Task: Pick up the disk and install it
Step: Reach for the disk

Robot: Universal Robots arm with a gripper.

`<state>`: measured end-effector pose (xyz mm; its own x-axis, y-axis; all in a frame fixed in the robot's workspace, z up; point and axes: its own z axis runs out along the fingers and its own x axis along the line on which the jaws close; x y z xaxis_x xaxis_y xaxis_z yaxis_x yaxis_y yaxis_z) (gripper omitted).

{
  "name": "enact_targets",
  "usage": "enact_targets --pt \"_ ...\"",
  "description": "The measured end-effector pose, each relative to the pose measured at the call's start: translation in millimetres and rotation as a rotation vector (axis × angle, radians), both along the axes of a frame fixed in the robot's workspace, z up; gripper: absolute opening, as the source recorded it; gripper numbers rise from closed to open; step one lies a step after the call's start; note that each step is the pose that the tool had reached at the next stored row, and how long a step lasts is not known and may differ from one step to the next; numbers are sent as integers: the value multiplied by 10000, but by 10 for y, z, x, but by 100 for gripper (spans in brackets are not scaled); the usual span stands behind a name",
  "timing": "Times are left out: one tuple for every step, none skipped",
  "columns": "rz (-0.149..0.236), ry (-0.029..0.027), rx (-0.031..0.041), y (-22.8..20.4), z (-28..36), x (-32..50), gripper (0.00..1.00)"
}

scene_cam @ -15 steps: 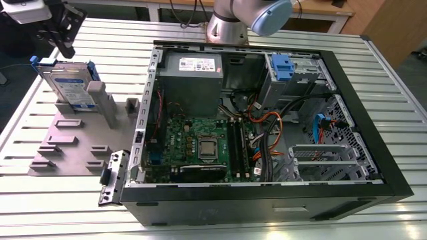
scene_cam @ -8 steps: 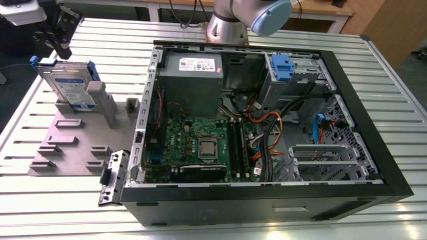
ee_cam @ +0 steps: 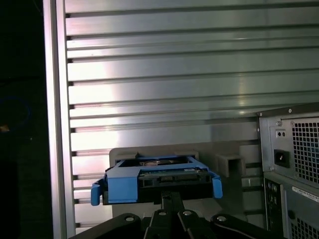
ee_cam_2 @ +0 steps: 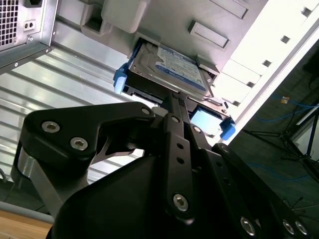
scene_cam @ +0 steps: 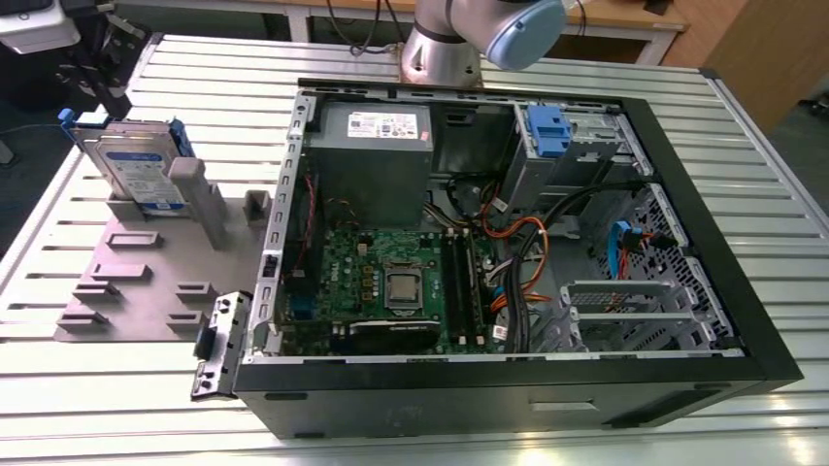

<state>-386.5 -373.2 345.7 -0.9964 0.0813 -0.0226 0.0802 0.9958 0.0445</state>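
The disk (scene_cam: pixel 130 160) stands on edge in a grey holder (scene_cam: pixel 143 262) on the slatted table, at the exterior view's left, beside the open computer case (scene_cam: pixel 518 243). It is silver with a white-and-blue label and blue plastic rails. In both wrist views the disk (ee_cam_2: pixel 174 67) (ee_cam: pixel 154 179) lies just past my black fingers. My gripper (ee_cam_2: pixel 174 99) (ee_cam: pixel 171 196) points at the disk's blue-railed edge, its fingers pressed together with nothing between them. How far the tips are from the disk I cannot tell.
Inside the case are a grey power supply (scene_cam: pixel 373 146), a motherboard (scene_cam: pixel 388 282), cables and a silver drive cage with a blue latch (scene_cam: pixel 547 131). The arm's base (scene_cam: pixel 447 49) stands behind the case. The case's rear panel (ee_cam: pixel 294 164) is close beside the holder.
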Motion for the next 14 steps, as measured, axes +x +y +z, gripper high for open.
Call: enact_targets --pt "0 5 -1 0 -4 -7 11" --pt "1 4 0 0 -8 -10 11" --pt "1 5 -1 0 -8 -10 11" --pt "1 6 -1 0 -8 -10 11" --pt "0 6 -1 0 -8 -11 11" --pt "0 5 -1 0 -8 -12 11" --pt "0 5 -1 0 -9 -12 11" --pt "0 5 0 0 -9 -12 11" --pt "0 5 -1 0 -9 -13 11" --pt "1 16 -2 0 -10 -13 11" --pt "-1 50 -9 1 -11 -14 11" --pt "-1 77 -12 1 -12 -14 11" --pt "-1 85 -15 0 -12 -14 11" --pt "-1 89 -15 0 -11 -14 11"
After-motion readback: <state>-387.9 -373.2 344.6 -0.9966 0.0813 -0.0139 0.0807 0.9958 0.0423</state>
